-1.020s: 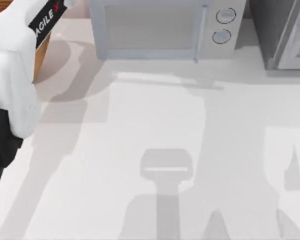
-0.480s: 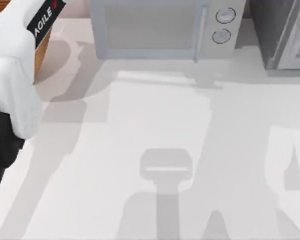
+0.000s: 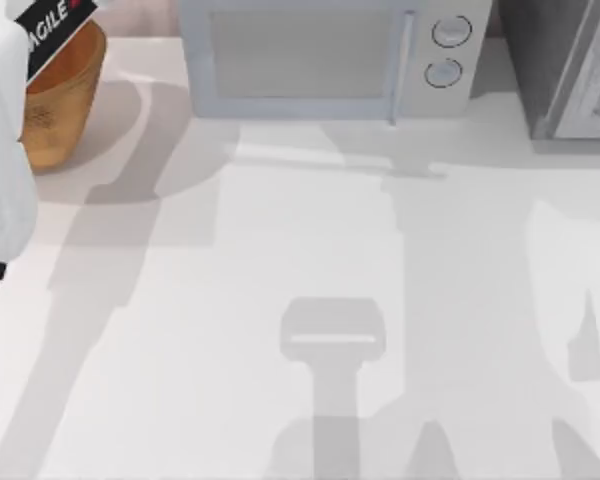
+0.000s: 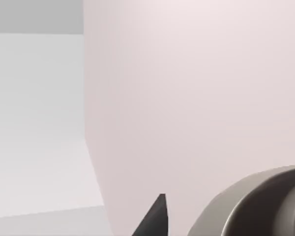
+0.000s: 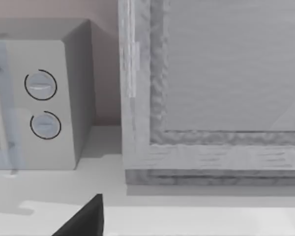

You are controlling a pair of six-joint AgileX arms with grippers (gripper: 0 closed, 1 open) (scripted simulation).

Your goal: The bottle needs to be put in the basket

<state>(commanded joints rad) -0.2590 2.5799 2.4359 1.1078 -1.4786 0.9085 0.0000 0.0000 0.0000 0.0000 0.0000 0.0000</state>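
The left arm [image 3: 5, 120] reaches along the top view's left edge, its white casing and black label covering part of the basket [image 3: 65, 110] at the desk's [image 3: 310, 260] far left corner. The basket's rim and interior are largely hidden by the arm, and only its orange-tan outer wall is plain. The left tool itself is out of frame past the top view's top edge; whether it is released or clenched cannot be told. In the left wrist view a dark pointed tip [image 4: 155, 219] shows low in the picture, before a pale wall [image 4: 196, 98], with a curved grey rim [image 4: 246, 206] cut off at the corner; neither can be identified with certainty. The bottle cannot be made out, so its place cannot be told.

The right arm is parked. Its wrist view shows a dark finger tip [image 5: 86, 219] cut off at the edge, state undetermined, facing a microwave [image 5: 44, 98] and a grey framed panel [image 5: 211, 88] just beside it.
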